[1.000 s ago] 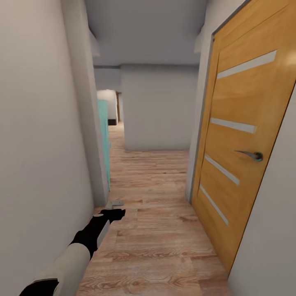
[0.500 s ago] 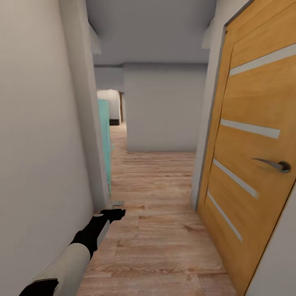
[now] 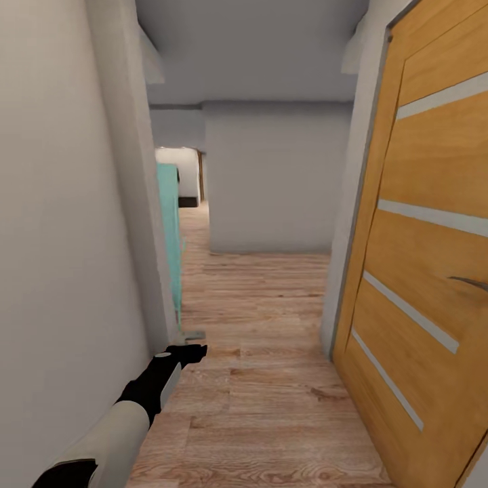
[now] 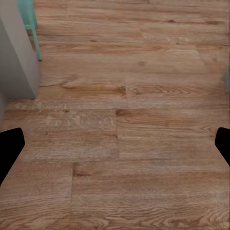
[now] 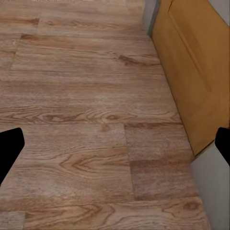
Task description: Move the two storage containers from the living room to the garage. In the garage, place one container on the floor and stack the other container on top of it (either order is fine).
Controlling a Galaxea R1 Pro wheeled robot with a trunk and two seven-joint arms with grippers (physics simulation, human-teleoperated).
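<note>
The two storage containers are out of view, and so is the garage. I am in a narrow hallway laid with light wood planks. My left arm reaches forward low on the left, its black gripper close to the corner of the left wall. In the left wrist view the left gripper is open, its black fingertips far apart over bare planks. In the right wrist view the right gripper is open too, with nothing between its fingers.
An orange wooden door with pale strips and a metal handle lines the right side. A white wall runs close on the left, with a teal panel past its corner. A grey wall closes the corridor ahead, with an opening to its left.
The whole view has advanced down the hallway: the orange door looms larger and slides right, its handle nearly at the edge. The left arm keeps the same pose.
</note>
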